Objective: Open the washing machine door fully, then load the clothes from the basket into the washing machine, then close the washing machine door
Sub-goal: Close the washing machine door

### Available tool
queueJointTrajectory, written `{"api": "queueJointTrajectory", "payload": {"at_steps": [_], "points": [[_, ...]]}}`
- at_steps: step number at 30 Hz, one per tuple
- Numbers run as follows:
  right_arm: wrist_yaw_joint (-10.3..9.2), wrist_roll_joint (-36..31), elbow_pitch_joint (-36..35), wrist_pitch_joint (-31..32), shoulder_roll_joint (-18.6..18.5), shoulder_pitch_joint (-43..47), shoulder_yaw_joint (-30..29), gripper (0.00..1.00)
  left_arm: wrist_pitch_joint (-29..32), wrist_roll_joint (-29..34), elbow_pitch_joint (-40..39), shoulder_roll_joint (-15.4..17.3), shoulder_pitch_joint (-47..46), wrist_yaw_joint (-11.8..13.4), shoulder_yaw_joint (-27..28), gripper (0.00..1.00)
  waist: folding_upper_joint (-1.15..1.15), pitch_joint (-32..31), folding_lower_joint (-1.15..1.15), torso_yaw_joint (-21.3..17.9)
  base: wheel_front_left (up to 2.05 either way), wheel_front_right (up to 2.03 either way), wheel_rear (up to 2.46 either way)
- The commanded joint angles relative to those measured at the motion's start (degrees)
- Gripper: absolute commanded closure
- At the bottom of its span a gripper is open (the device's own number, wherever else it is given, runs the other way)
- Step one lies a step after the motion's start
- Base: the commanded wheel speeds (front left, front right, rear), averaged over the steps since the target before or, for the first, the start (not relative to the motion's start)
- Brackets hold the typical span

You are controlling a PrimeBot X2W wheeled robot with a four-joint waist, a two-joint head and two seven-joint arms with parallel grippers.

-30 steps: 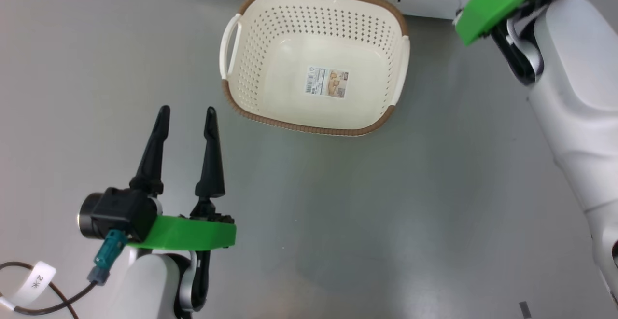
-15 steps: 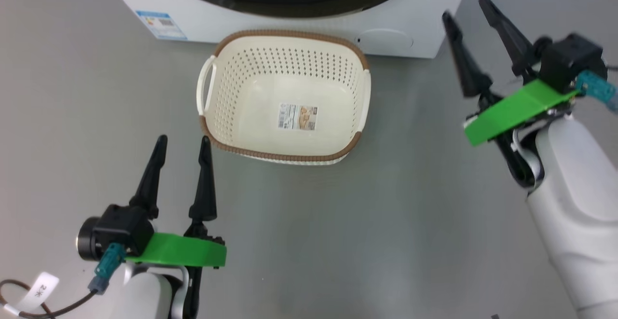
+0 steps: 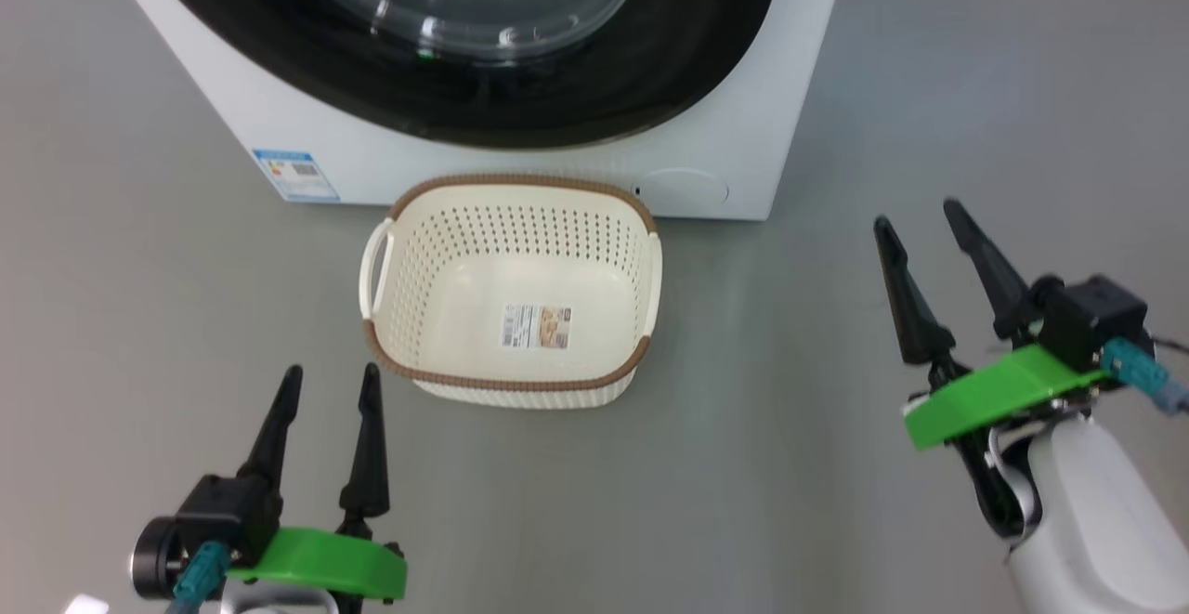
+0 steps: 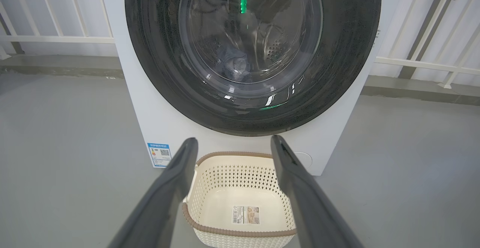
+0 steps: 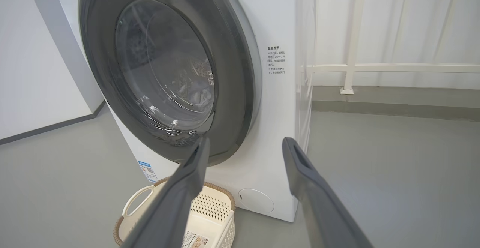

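Presently: washing machine [image 3: 771, 131], one, white, at 12 o'clock. Washing machine door [image 3: 669, 66], one, glossy black rim, bulging clear glass, shut. Clothes [image 4: 234, 62], one bluish bundle behind the glass. Basket [image 3: 520, 180], one, cream, perforated, brown-rimmed, just before the washer. Left gripper [image 3: 332, 372] at 7 o'clock and right gripper [image 3: 917, 215] at 4 o'clock, fingers spread.

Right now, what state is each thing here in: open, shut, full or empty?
Washing machine door: shut.
Clothes: inside the drum, behind the door's glass.
Basket: upright on the floor, empty but for a paper label.
Left pincer: open, holding nothing.
Right pincer: open, holding nothing.
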Motion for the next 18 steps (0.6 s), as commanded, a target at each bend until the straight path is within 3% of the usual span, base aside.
{"api": "queueJointTrajectory", "payload": {"at_steps": [1,18], "points": [[0.02,-0.71,-1.93,-0.26,0.95,2.26,0.26,0.0,-0.02,-0.23,-0.91,1.46,0.54,0.03,2.13,0.0,0.0,-3.94,0.0,-1.99,0.0,0.0,0.0],[0.02,-4.83,-10.78,2.69,5.36,19.04,-7.09,0.0,2.73,-1.43,-4.72,3.77,7.4,1.9,3.35,0.0,0.0,-10.57,0.0,-5.4,0.0,0.0,0.0]]}}
